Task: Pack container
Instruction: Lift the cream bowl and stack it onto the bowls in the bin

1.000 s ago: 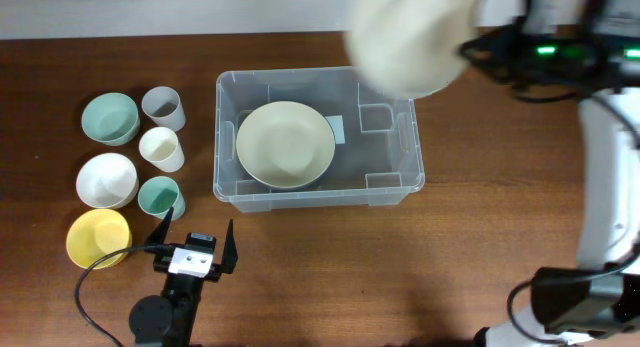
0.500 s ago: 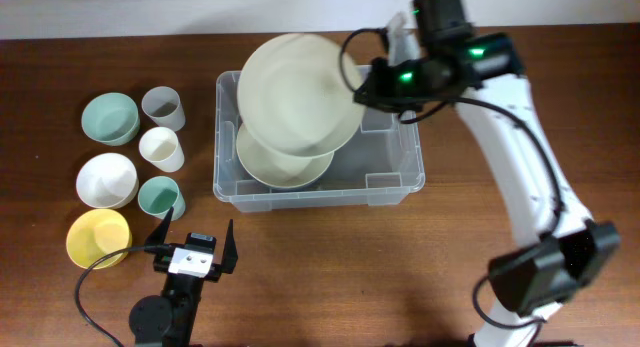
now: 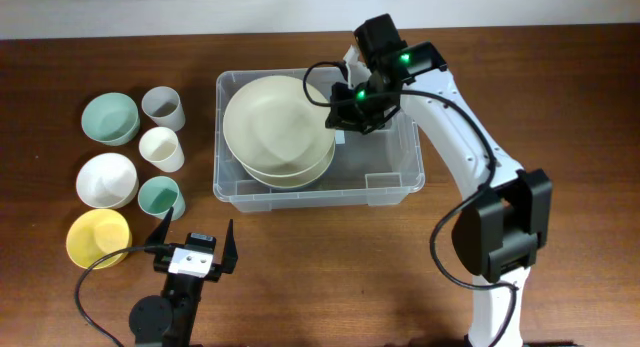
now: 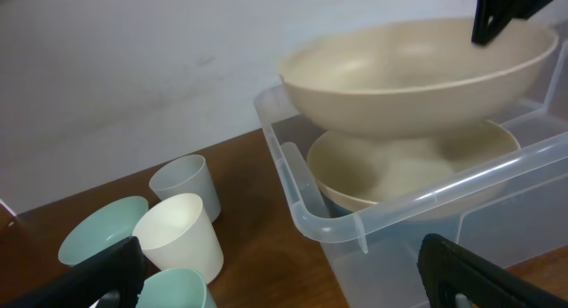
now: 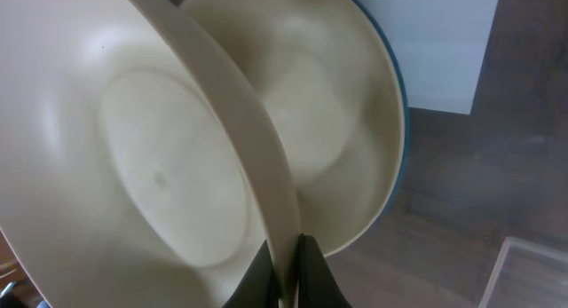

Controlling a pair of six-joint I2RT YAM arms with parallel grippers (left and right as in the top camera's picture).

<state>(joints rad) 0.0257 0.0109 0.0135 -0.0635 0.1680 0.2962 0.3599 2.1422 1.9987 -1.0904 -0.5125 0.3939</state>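
- The right gripper (image 3: pixel 334 111) is clamped on the rim of a large cream bowl (image 3: pixel 272 122), its two fingers pressed together on the thin edge, as the right wrist view shows close up.
- The held bowl hangs tilted from that single pinch, reaching away from the fingers across the open top of the container (image 3: pixel 396 183).
- Directly below the held bowl, a second cream bowl (image 3: pixel 305 174) of much the same size rests on the container's floor. The two bowls stand apart in the left wrist view.
- The container, a clear plastic bin, sits under and around the gripper, with its white label (image 5: pixel 444 51) showing on the floor beside the lower bowl.
- Judged risk: the one-sided hold on a thin rim could let the bowl swivel or slip, so that it drops onto the bowl below.
- Judged risk: the bowl's far edge, opposite the fingers, hangs close to the container's wall. Lowered off-centre, it could catch there and sit askew instead of nesting.
- Well away from the right gripper, past the container's far wall, three cups and three small bowls wait on the table (image 3: pixel 300 277).
- The left gripper (image 3: pixel 195 237) hovers near them, its fingers spread wide and holding nothing.
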